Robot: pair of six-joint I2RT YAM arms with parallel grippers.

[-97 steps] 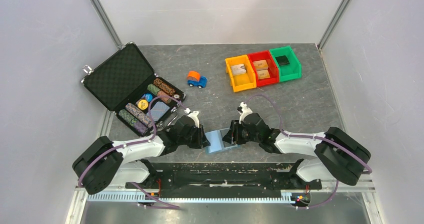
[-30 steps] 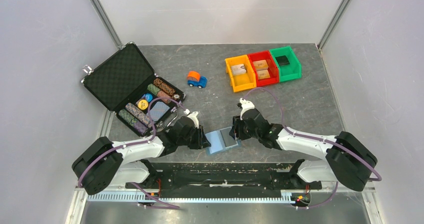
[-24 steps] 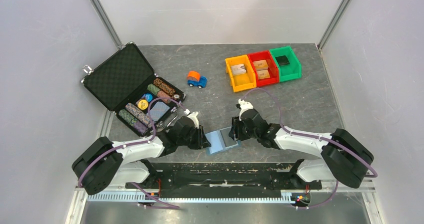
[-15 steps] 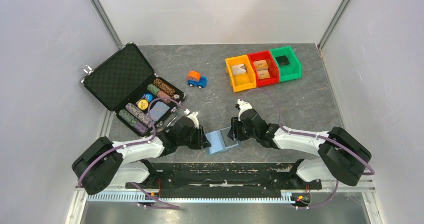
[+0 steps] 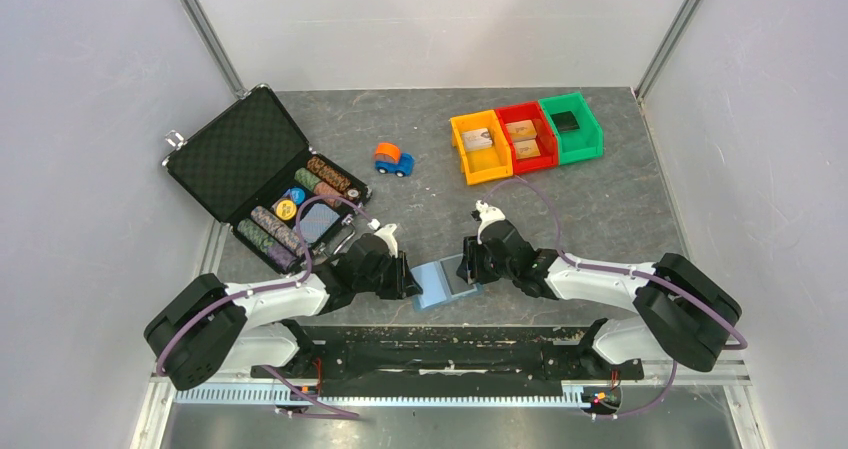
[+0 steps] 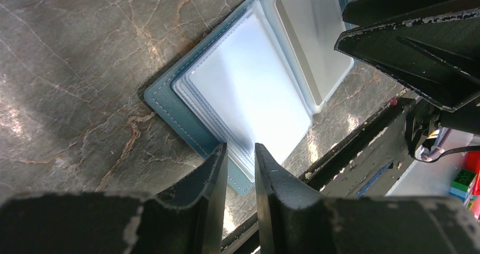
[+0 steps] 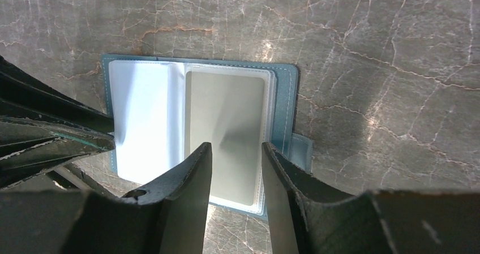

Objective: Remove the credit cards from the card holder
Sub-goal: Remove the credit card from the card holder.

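**Top external view.** One flat light-blue bifold card holder (image 5: 432,287) lies open on the dark marbled table (image 5: 600,209), close to the table's near edge. The left gripper (image 5: 410,281) meets its left edge and the right gripper (image 5: 468,271) stands over its right half. Elsewhere on the table are:
- one open black hard case (image 5: 225,157)
- one blue-and-orange toy car (image 5: 393,159)
- three plastic bins: orange (image 5: 458,149), red (image 5: 505,119) and green (image 5: 592,134)

**Left wrist view.** The left gripper (image 6: 240,149) is nearly closed, with only a narrow slit between the fingers. Its tips sit at the near edge of the card holder (image 6: 167,98), with a pale clear sleeve (image 6: 249,90) directly ahead. Whether anything is clamped cannot be told. One grey credit card (image 6: 311,39) lies ahead and to the right. Left of the tool is bare table. To the right, the table edge and the black base rail (image 6: 362,146) are near.

**Right wrist view.** The right gripper (image 7: 235,149) is partly open and grasps nothing. Its tips stand over the near part of the grey credit card (image 7: 226,112), which sits in the right-hand pocket of the card holder (image 7: 287,107). Contact cannot be determined. One small closing tab (image 7: 301,152) projects just right of the right finger. Bare table lies ahead and to the right.
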